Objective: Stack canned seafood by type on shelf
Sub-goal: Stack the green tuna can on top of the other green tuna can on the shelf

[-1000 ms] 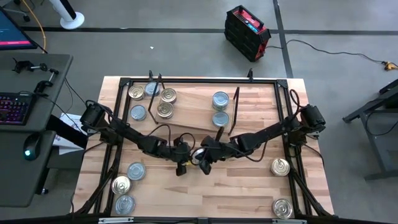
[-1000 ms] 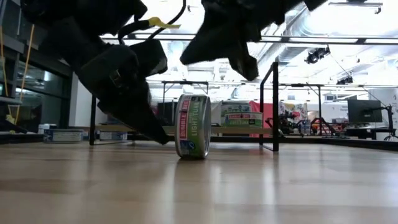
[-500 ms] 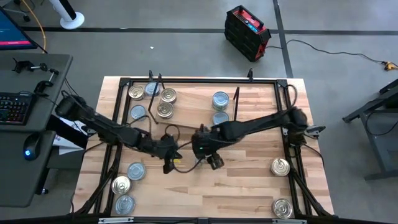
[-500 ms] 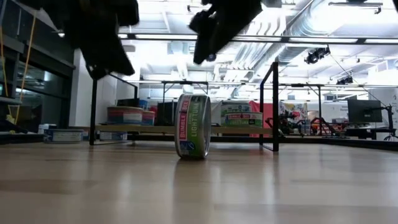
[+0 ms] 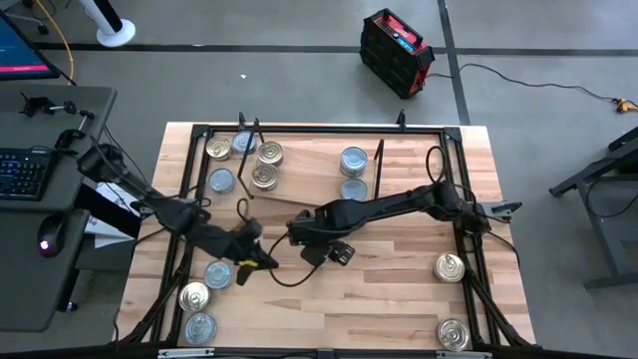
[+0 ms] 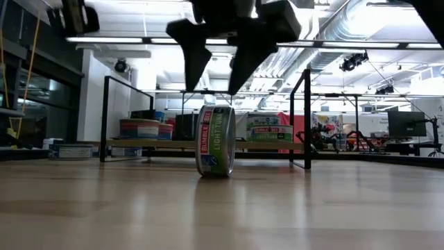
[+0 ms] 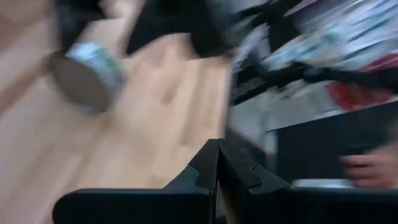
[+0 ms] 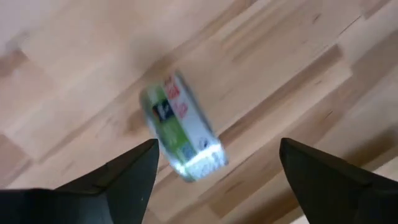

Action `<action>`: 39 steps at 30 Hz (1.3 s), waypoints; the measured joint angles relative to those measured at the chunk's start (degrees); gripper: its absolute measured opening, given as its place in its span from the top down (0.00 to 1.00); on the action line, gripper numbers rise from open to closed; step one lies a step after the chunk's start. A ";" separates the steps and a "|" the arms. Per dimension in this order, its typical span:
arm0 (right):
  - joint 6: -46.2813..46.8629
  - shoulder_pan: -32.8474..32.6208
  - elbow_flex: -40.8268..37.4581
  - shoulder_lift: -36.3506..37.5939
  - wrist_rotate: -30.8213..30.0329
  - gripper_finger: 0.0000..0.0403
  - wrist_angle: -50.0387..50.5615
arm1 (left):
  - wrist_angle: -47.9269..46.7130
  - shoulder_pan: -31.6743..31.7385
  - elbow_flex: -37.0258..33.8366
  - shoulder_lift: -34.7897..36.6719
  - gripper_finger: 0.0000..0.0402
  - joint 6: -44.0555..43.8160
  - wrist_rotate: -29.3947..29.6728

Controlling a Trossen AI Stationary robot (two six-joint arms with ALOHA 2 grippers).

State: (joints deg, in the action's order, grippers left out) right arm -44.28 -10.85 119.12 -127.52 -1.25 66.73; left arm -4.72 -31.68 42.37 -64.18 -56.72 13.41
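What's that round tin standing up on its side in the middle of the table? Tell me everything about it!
The tin is a small, flat, round can balanced on its edge on the wooden tabletop, like a wheel. A paper label wraps its side in green, white and blue with a red patch and the words "LIGHT TUNA". Its flat face looks like dull grey metal in the left wrist view. Nothing touches it but the table. The right gripper hangs open just above it, one finger to each side.

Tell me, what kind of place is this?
Probably a robotics lab or workshop. Two robot arms work over a wooden table scattered with tins. A desk with a keyboard stands alongside, and exposed ceiling ducts and benches with monitors fill the room behind.
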 joint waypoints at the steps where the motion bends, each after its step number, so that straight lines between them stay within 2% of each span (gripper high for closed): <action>1: -0.61 0.07 -0.39 0.00 0.00 0.20 0.61 | 1.21 -0.46 0.02 0.86 1.00 -0.63 -0.02; 6: -2.71 0.09 -3.09 0.02 0.81 0.23 0.62 | 6.95 -1.57 0.02 4.81 1.00 -1.55 -0.11; 10: -3.18 -0.38 -5.32 0.00 0.81 0.25 -1.42 | 9.50 -1.55 0.02 7.26 1.00 1.32 0.02; 20: -2.44 -2.04 -5.67 -2.17 0.03 0.31 -4.20 | 8.75 -1.48 0.07 8.36 1.00 5.91 0.26; 24: -0.39 -2.74 -5.67 -3.02 -2.12 0.42 -4.46 | 9.00 -1.46 0.04 8.36 1.00 8.15 0.25; 28: 1.39 -3.61 -4.41 -3.03 -5.97 0.60 -4.00 | 9.15 -1.44 0.02 9.86 1.00 10.44 0.20; 30: 3.78 -3.94 -2.78 -2.92 -7.78 0.70 -2.71 | 9.00 -0.88 0.02 12.06 1.00 13.03 0.00; 31: 5.55 -4.00 -1.65 -2.80 -8.54 0.72 -1.66 | 9.13 -0.53 0.02 13.46 1.00 14.43 0.00; 34: 13.73 -3.83 2.65 -2.47 -12.62 0.72 3.93 | 9.39 1.09 0.02 18.29 1.00 18.57 0.43; 39: 32.13 -1.90 9.12 -2.34 -25.12 0.72 15.09 | 9.41 3.85 0.04 24.18 1.00 25.48 0.66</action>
State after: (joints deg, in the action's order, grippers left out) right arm -12.15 -12.75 128.24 -129.86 -26.37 81.82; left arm 4.69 -27.83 42.41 -40.00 -31.23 14.06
